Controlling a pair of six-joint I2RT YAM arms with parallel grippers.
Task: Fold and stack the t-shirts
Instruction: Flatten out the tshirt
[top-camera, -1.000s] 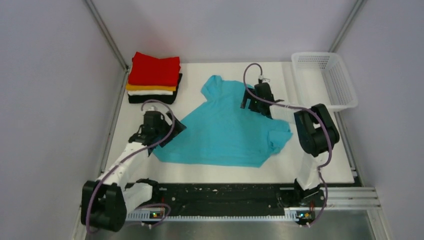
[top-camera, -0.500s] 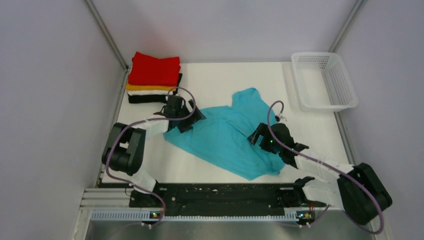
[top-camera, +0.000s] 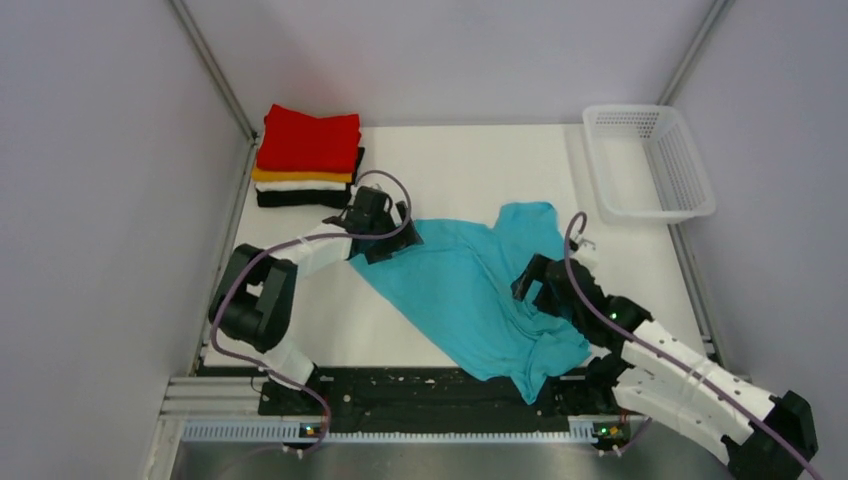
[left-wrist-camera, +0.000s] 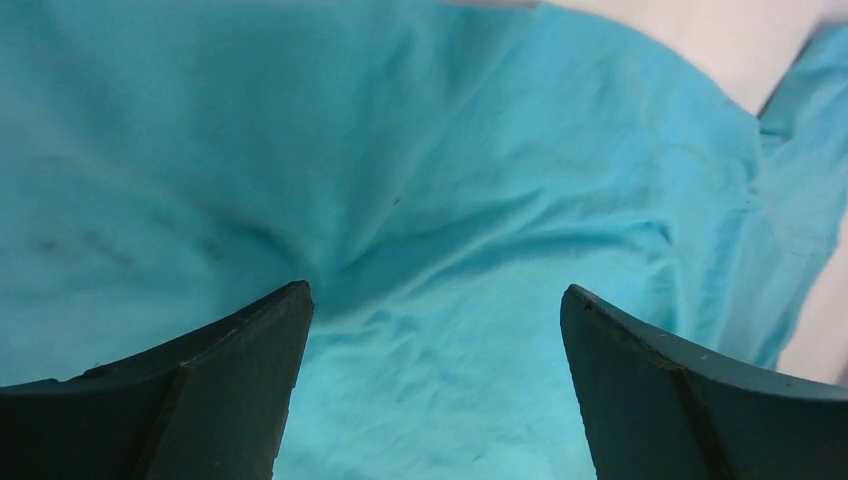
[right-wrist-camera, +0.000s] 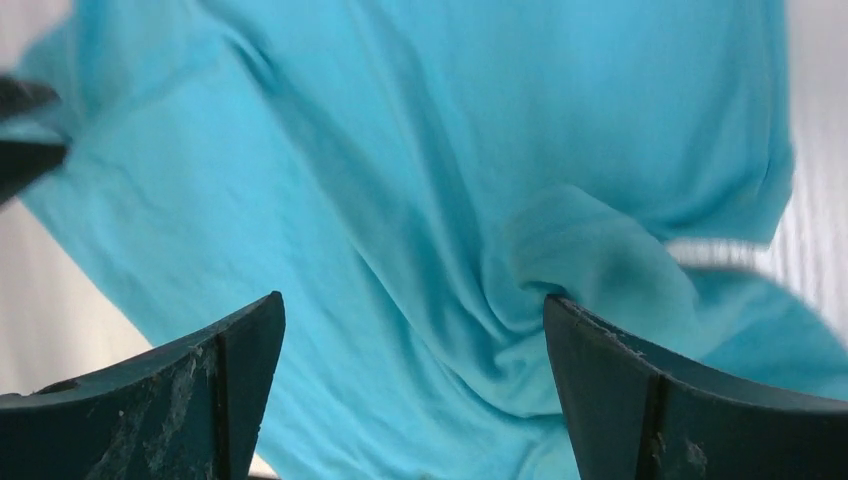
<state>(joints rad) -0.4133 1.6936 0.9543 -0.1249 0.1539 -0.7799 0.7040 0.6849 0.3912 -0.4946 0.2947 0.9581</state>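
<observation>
While the turquoise-blue t-shirt (top-camera: 470, 285) lies rumpled across the white tabletop (top-camera: 470, 165) between grey walls (top-camera: 110, 200), you see left fingers (left-wrist-camera: 200, 400) and right fingers (right-wrist-camera: 150, 400) spread apart over it.

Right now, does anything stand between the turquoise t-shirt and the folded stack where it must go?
Nothing loose does. Bare table separates the turquoise t-shirt from the folded stack; only the left gripper sits at the shirt's corner nearest the stack. The basket is far right.

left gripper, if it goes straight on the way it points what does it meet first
The shirt: it fills the wrist view right ahead of the open left gripper. How near it is, I cannot tell.
</observation>
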